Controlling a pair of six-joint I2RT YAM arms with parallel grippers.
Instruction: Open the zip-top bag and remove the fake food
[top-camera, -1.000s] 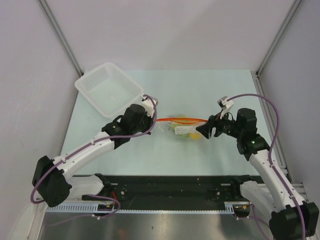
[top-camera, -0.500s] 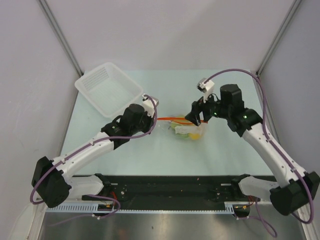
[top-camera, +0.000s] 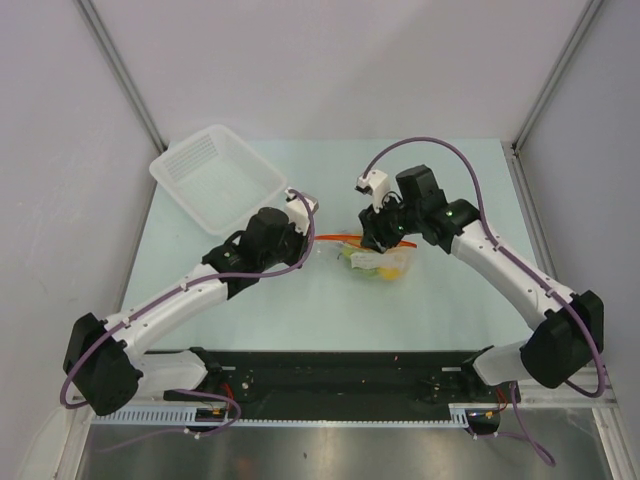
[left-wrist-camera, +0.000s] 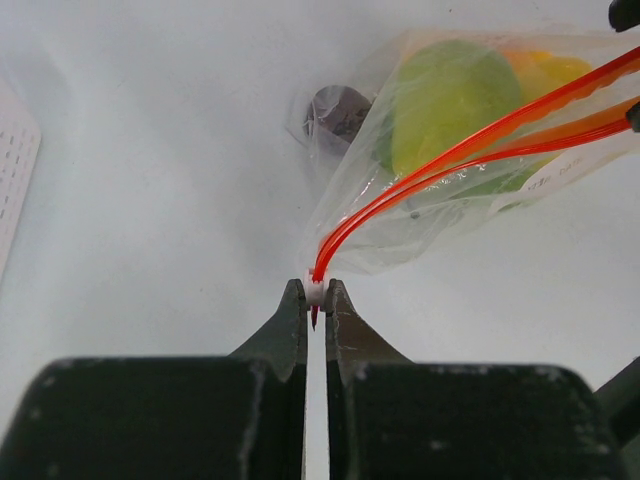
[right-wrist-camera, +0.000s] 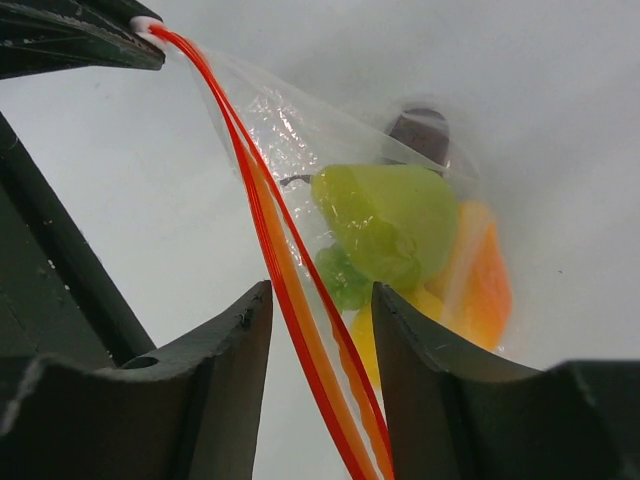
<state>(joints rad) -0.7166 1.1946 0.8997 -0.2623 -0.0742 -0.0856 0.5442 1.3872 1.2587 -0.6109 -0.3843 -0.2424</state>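
- Bag of plastic food lies mid-tabletop, right of the white basket.
- Green pear, orange pieces and a dark round piece show through the clear plastic.
- Left fingers are clamped on the left end of its red zip strip.
- Right fingers stand apart, straddling that strip.

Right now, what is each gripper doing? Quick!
Left gripper: shut on the corner of the bag.
Right gripper: open, one finger on each side of the zip strip.

A white slotted basket sits far left on the table.
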